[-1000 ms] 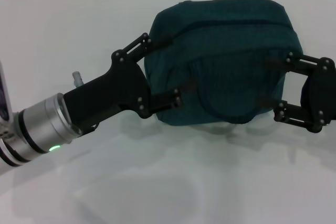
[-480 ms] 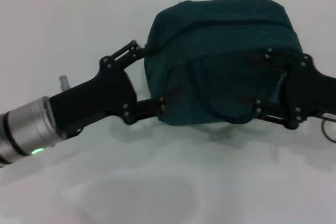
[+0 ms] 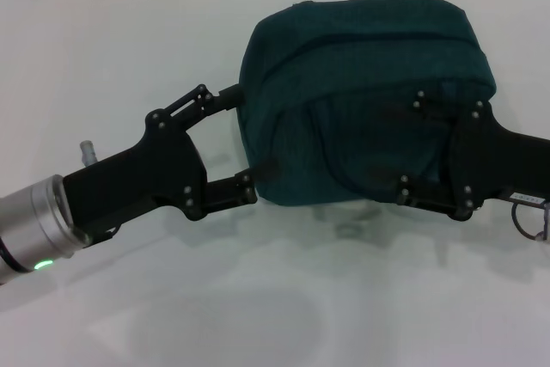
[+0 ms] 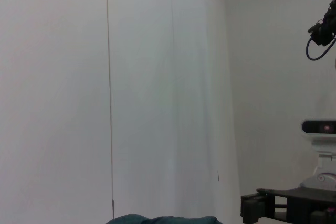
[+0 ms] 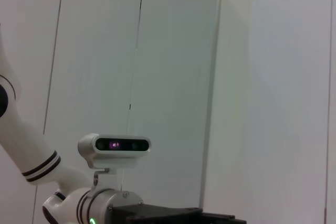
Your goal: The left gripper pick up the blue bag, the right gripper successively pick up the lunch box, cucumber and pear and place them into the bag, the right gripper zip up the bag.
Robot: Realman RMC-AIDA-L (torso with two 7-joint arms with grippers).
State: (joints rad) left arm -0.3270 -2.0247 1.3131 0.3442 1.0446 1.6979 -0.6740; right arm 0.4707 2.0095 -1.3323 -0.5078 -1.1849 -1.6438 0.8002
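The bag (image 3: 365, 96) sits zipped at 1 o'clock on the table (image 3: 258, 315), the wide-open left gripper (image 3: 241, 145) empty at its 9 o'clock side, the right gripper (image 3: 411, 148) spread against its front, so both should retreat slowly without dragging cloth.

From the head camera I see my left gripper (image 3: 232, 143) reaching in from the lower left, fingers spread wide, arm angled up and inward. My right gripper (image 3: 411, 148) comes in low from the right, fingers apparently parted too, though their tips are hard to make out.
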